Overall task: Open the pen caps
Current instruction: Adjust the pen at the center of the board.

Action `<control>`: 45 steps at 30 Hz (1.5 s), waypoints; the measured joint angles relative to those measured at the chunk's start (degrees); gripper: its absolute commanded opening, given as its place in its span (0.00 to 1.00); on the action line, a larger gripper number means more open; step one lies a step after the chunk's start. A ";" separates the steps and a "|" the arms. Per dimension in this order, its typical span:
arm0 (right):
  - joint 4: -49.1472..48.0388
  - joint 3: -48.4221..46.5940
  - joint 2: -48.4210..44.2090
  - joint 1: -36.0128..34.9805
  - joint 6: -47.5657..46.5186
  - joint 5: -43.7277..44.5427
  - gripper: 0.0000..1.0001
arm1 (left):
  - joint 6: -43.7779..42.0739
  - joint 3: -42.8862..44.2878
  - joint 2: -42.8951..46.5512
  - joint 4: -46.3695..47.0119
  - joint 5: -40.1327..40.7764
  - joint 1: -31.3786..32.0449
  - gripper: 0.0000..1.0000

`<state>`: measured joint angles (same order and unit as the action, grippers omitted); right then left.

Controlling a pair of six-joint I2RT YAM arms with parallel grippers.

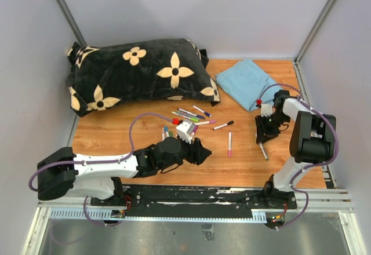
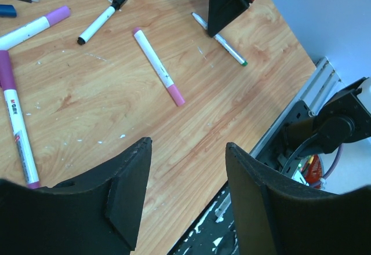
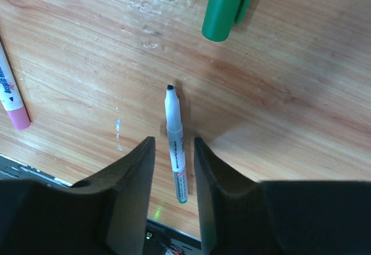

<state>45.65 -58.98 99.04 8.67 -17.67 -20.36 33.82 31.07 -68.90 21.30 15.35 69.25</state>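
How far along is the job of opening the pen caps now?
Done: one pen lies uncapped, tip bare, its green cap lying apart from it. In hand: nothing; the right gripper straddles that pen, open, and the left gripper is open and empty. Left: the pink pen, the black-capped pen and others are capped.

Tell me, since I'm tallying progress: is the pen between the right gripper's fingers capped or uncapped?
Uncapped. The pen shows its dark writing tip bare, and a green cap lies loose beyond that tip, apart from it.
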 measured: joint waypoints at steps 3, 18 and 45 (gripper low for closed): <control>0.33 0.00 -0.59 0.04 -0.42 -0.24 0.54 | -0.11 0.00 -0.04 0.04 -0.04 0.00 0.59; 0.83 -0.13 -3.37 0.09 -3.82 -0.94 0.58 | -0.42 0.11 -0.04 0.11 -0.22 0.00 0.59; 1.09 -1.73 -41.92 0.09 -11.47 -27.47 0.87 | 1.25 -4.39 -4.11 15.21 -4.15 0.00 0.70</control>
<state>46.74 -60.71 57.12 8.75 -29.15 -47.83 35.07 26.68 -73.01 36.51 11.20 69.25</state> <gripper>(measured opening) 0.809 0.724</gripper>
